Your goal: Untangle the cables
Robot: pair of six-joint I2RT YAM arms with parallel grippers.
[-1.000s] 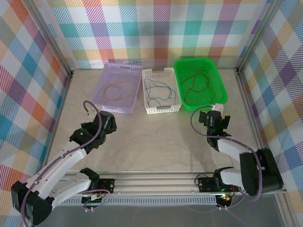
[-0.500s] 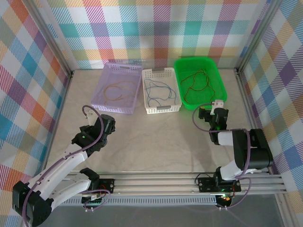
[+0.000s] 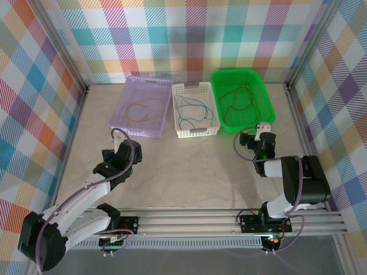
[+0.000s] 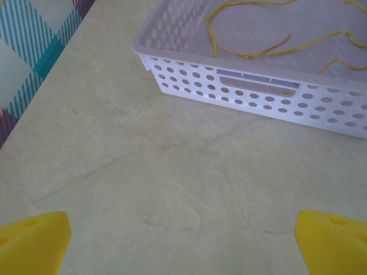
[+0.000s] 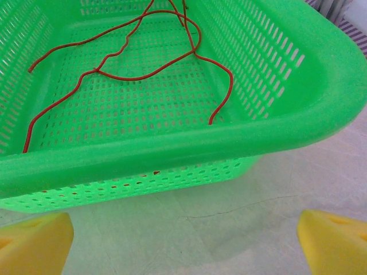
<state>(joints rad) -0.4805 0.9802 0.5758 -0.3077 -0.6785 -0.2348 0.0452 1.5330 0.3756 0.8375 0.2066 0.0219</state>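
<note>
Both claws gape fully and hold nothing: the left claw (image 4: 183, 243) hovers over bare worktop (image 4: 172, 172) with the purple basket (image 4: 258, 97) just ahead, a yellow cable (image 4: 246, 55) loose inside it, while the right claw (image 5: 184, 243) faces the near wall of the green basket (image 5: 172, 149), where a red cable (image 5: 132, 77) curls. A blue cable (image 3: 195, 106) lies in the white basket (image 3: 196, 133), ahead and between the two claws. The sorting looks nearly done (one colour per basket, mostly), though strands at the green basket's far end seem to cross, and parting those may be what is left.

Bright, even overhead light, soft shadows under the arms, wrist views slightly soft at the edges.
</note>
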